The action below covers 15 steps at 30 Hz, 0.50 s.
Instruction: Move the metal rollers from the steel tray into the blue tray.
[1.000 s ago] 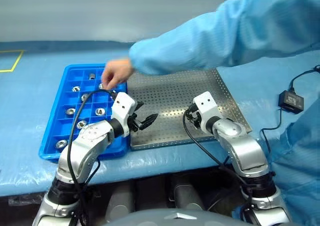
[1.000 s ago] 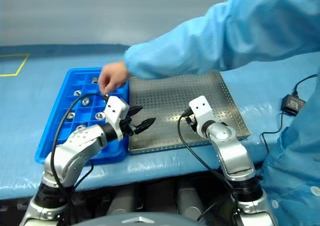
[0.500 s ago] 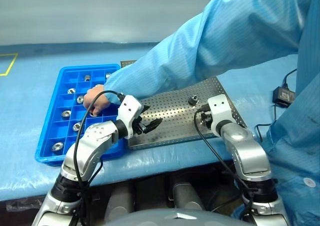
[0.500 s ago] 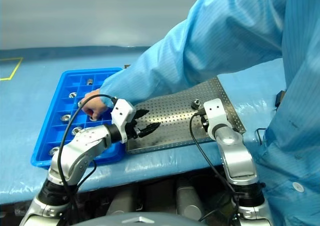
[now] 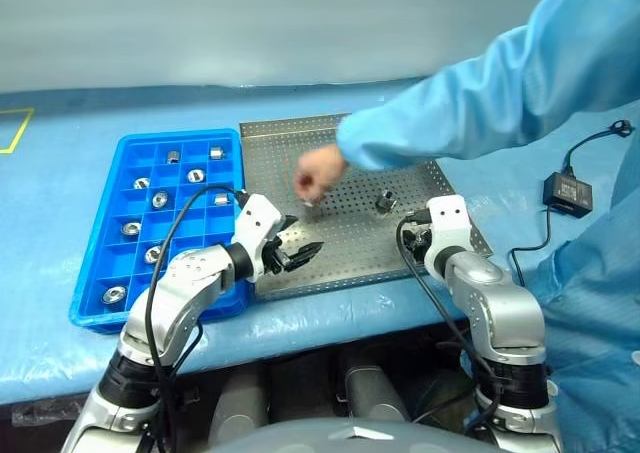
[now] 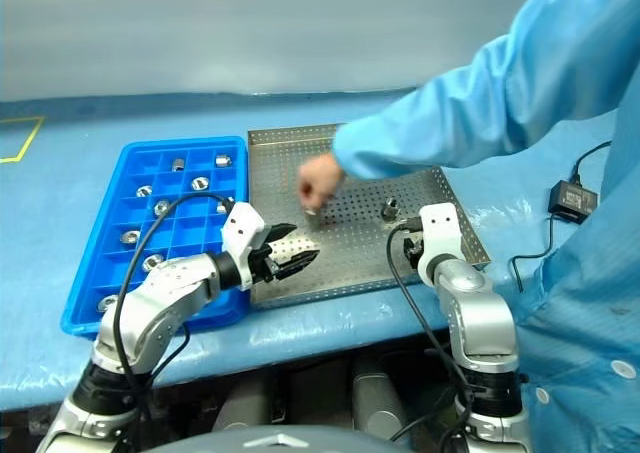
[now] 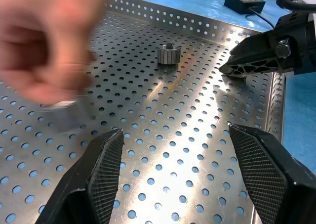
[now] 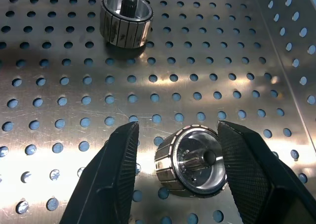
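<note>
The person's hand (image 5: pixel 318 169) has left the blue tray (image 5: pixel 102 271) and now places a roller on the steel tray (image 5: pixel 340 253). Left gripper (image 5: pixel 297 253) hovers open, empty. Right gripper (image 8: pixel 177 170) stands around another roller (image 8: pixel 192 159); grip unclear.

The left gripper (image 5: pixel 300 251) reaches forward and toward the right arm on a bent arm, pointing slightly downward, its two black fingers (image 7: pixel 106 167) spread wide with nothing between them. The right gripper (image 8: pixel 173 157) points forward and more steeply down, its fingers (image 8: pixel 118 157) standing on either side of a metal roller (image 8: pixel 192 159) lying on its side, one finger near each flank; whether they press on it cannot be told.
</note>
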Each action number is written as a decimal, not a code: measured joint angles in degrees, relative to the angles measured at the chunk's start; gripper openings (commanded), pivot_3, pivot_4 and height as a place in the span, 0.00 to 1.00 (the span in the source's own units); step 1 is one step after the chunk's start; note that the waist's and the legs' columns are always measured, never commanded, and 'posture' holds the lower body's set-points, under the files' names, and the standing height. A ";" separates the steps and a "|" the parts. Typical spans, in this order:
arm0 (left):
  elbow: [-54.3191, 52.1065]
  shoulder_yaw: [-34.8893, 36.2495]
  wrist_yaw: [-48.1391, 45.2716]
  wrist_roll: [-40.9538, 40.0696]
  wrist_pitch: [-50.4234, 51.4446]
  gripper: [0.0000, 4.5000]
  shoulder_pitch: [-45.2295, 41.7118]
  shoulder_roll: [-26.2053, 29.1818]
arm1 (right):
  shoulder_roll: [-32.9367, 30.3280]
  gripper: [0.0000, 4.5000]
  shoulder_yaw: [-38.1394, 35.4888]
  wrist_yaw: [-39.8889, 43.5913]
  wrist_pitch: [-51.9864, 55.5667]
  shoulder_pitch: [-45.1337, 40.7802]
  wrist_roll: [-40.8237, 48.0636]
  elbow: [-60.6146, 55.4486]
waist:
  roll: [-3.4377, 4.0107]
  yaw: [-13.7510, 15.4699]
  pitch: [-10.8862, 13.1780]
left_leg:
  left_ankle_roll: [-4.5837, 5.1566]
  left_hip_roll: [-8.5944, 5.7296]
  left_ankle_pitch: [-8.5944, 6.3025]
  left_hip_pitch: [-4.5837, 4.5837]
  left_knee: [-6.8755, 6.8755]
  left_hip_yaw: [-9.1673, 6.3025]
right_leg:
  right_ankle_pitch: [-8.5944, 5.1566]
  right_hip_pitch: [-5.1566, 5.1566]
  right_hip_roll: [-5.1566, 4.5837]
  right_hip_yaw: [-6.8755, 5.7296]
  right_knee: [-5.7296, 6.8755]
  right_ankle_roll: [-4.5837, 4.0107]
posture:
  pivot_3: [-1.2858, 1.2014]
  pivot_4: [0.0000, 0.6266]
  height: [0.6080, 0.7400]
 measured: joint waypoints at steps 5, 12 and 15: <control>0.00 0.01 0.05 0.00 0.01 0.83 0.03 0.22 | -0.57 0.59 -0.68 0.04 2.41 1.34 0.61 -0.03 | 0.00 0.02 -0.01 | 0.00 -0.01 0.00 0.00 -0.02 0.00 | 0.00 -0.01 -0.01 0.00 0.00 0.00 | 0.47 0.24 1.00; -0.02 0.01 0.10 -0.01 0.01 0.83 0.02 0.18 | 0.33 0.46 -0.70 0.46 2.20 1.35 2.26 0.28 | -0.02 0.18 -0.05 | 0.00 0.00 0.00 0.00 -0.02 0.00 | -0.01 0.01 0.02 -0.02 -0.01 -0.01 | 0.48 0.24 1.00; -0.02 0.21 0.15 -0.01 0.03 0.83 0.09 0.19 | 0.31 0.46 -0.54 0.43 1.06 1.35 2.51 0.85 | -0.02 0.15 -0.06 | 0.00 0.00 0.00 0.00 -0.01 -0.02 | -0.01 0.01 0.00 0.00 -0.01 0.00 | 0.48 0.24 1.00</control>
